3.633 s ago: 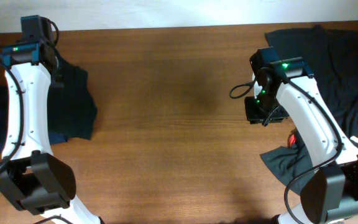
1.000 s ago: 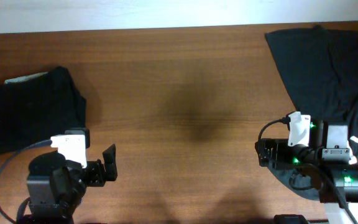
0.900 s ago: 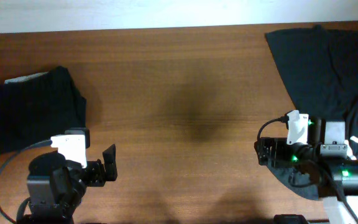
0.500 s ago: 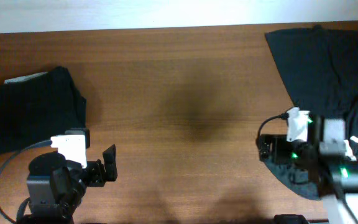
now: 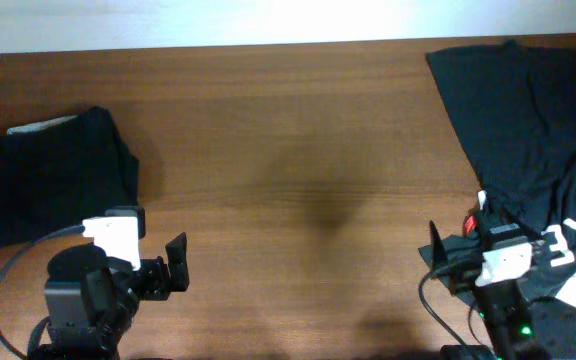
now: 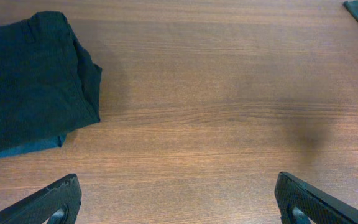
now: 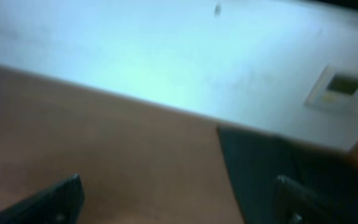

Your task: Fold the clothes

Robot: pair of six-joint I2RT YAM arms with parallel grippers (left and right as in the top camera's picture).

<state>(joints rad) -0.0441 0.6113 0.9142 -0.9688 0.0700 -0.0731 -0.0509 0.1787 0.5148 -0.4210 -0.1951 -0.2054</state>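
My left gripper point(image 6: 179, 206) hangs over the bare wooden table point(image 6: 229, 93) with its fingers point(image 6: 55, 199) spread wide and nothing between them. The folded black garment point(image 6: 30, 74) lies near the table's left edge, a bluish layer point(image 6: 30, 148) showing under its near edge. My right gripper point(image 7: 179, 205) is likewise spread and empty, tilted up toward a pale wall point(image 7: 135, 50) in a blurred view, while the unfolded black garment point(image 5: 523, 110) sprawls over the far right corner, with the garment with white lettering point(image 5: 573, 232) just beside my right arm.
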